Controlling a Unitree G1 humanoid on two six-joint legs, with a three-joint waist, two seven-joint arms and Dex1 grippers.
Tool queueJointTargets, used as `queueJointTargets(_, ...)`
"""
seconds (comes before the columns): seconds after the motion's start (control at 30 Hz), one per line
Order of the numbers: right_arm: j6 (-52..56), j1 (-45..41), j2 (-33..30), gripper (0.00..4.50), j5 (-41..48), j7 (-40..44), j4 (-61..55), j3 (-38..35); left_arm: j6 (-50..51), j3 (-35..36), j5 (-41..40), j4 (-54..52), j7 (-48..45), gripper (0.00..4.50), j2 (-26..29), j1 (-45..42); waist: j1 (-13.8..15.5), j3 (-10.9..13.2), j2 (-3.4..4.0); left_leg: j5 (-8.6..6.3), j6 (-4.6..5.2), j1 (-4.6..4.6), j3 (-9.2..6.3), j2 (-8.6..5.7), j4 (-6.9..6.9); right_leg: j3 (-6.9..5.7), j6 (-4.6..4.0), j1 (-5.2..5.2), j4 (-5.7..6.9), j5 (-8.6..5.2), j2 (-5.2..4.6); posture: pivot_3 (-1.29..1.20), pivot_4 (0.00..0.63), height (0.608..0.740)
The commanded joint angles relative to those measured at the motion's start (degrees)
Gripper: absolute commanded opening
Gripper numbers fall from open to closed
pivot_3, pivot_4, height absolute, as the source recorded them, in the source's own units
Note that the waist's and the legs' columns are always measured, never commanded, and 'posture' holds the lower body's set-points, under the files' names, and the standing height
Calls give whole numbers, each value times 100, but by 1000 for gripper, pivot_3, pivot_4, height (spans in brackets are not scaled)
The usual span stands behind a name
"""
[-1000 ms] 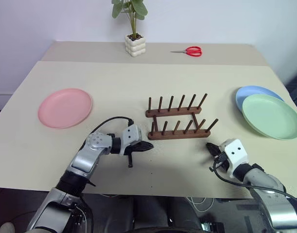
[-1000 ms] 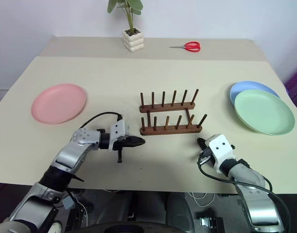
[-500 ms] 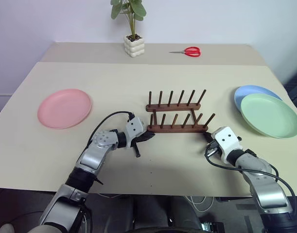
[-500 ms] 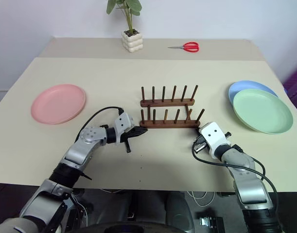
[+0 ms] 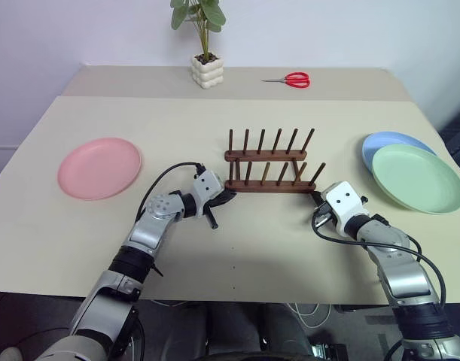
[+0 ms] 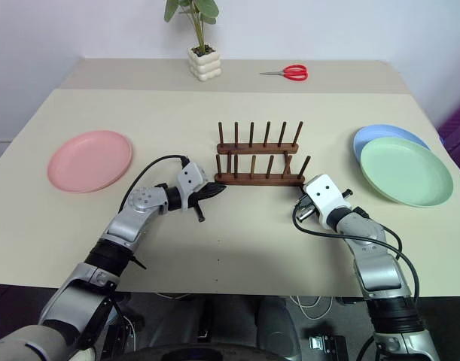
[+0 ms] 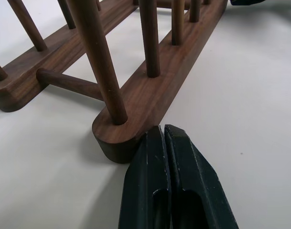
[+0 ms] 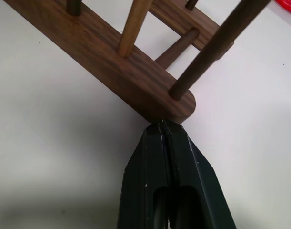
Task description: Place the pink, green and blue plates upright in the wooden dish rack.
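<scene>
The rack (image 5: pixel 269 171) stands mid-counter (image 5: pixel 214 263), empty. Both end effectors are closed, holding nothing. The left end effector (image 7: pixel 159 136) has its tips at the rack's near-left rail end; the right end effector (image 8: pixel 164 129) has its tips at the near-right rail end. Contact looks likely at both, though I cannot be sure. No plate is racked: the pink plate (image 5: pixel 99 167) lies flat well to the left, and the green plate (image 5: pixel 418 178) overlaps the blue plate (image 5: pixel 388 143) on the right. The step in hand seems to be nudging the rack into position. Next, one end effector must back off, open and take a plate by its rim.
</scene>
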Motion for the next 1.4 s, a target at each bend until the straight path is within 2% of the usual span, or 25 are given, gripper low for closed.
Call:
queueJointTargets(0.03,-144,-78,-20,0,0,-17,-62,-56,-11,63,86,136,64,44,8,-11,0,0,0,0,0,0,0,0,0,0,0,0,0,0,0,0,150,740)
queueJointTargets(0.23,-146,220,-75,0,80,20,-326,-187,-21,214,-40,-188,61,44,103,168,-2,0,0,0,0,0,0,0,0,0,0,0,0,0,0,0,150,740)
queueJointTargets(0.4,-125,801,-110,0,202,99,-915,-359,264,646,-803,-1407,-457,44,453,775,-92,0,0,0,0,-14,-1,4,-13,1,1,-20,0,0,-1,0,150,740)
queueJointTargets(0.5,-133,1186,-156,0,260,229,-1254,-397,726,992,-1397,-2097,-751,929,772,1132,-93,0,0,-1,-1,-15,0,8,-18,1,1,-23,-1,-1,-2,0,150,740)
queueJointTargets(0.6,-210,1409,-245,0,265,392,-1513,-351,1413,1640,-2088,-2518,-595,2391,982,1238,-89,1,0,-1,-1,-12,0,7,-15,1,-1,-16,-1,0,-6,0,150,740)
queueJointTargets(0.73,-209,1388,-332,0,513,767,-1844,-282,1893,2497,-2385,-2518,-38,4394,1255,1179,-110,1,-1,1,0,-2,-1,8,-5,2,-9,-7,-1,4,-3,0,150,740)
queueJointTargets(0.97,16,1093,-617,0,981,1490,-2517,-21,2764,3550,-1979,-1022,1688,4458,1844,646,-100,8,-12,2,0,-2,-3,8,-7,0,-7,-11,-1,5,5,0,150,740)
queueJointTargets(1.07,215,1048,-817,0,1258,1801,-2828,37,3088,3797,-1899,-352,2120,4458,2146,326,-95,16,-31,1,0,-7,-3,8,-9,-2,-6,-15,-1,5,5,0,150,740)
queueJointTargets(1.23,352,1006,-978,0,1605,2026,-3185,-36,3187,3528,-1333,506,2481,4458,2641,54,-79,17,-36,1,0,-14,-4,4,-11,-5,-4,-19,-5,6,-3,0,150,740)
queueJointTargets(1.4,299,1172,-931,0,1708,1977,-3176,-141,3066,3535,-1197,771,2630,4458,2628,-199,-64,15,-41,2,-2,-13,-5,4,-11,-6,-3,-19,-4,7,-6,0,150,740)
